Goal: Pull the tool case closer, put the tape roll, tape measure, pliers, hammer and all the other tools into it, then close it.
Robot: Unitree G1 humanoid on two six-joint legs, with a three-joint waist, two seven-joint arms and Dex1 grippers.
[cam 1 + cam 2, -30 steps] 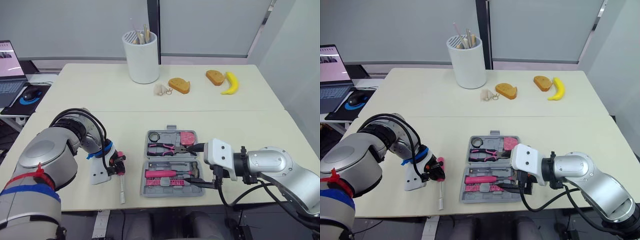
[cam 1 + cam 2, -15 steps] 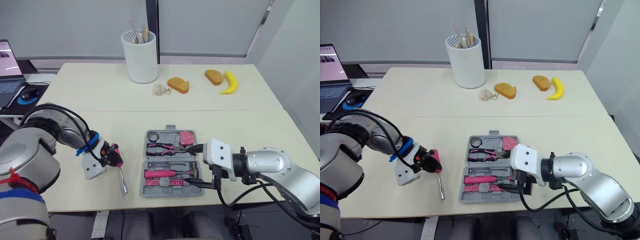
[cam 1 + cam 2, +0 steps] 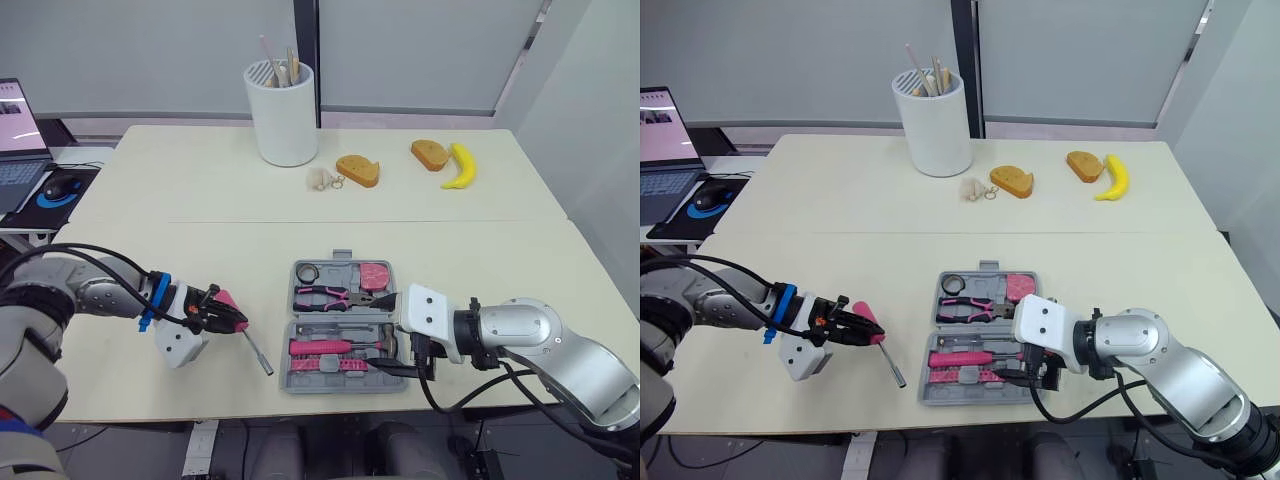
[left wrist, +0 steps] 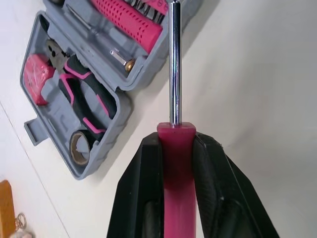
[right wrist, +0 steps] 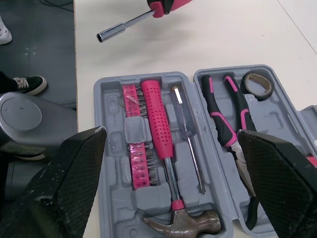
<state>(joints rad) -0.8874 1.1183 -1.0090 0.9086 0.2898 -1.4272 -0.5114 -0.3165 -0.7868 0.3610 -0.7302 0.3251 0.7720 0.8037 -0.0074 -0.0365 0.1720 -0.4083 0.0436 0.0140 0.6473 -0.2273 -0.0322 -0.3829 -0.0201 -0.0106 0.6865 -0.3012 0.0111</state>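
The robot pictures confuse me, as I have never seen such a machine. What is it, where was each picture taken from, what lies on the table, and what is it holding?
It is a humanoid robot with two arms, each ending in a two-fingered gripper. Two pictures come from cameras on its head, looking down over a table; the other two come from cameras on its wrists. An open tool case lies near the front edge, holding pliers, a tape roll, a tape measure and a hammer. The left gripper is shut on a pink-handled screwdriver, left of the case. The right gripper is open at the case's right side. Farther back stand a white pot, two bread pieces and a banana.
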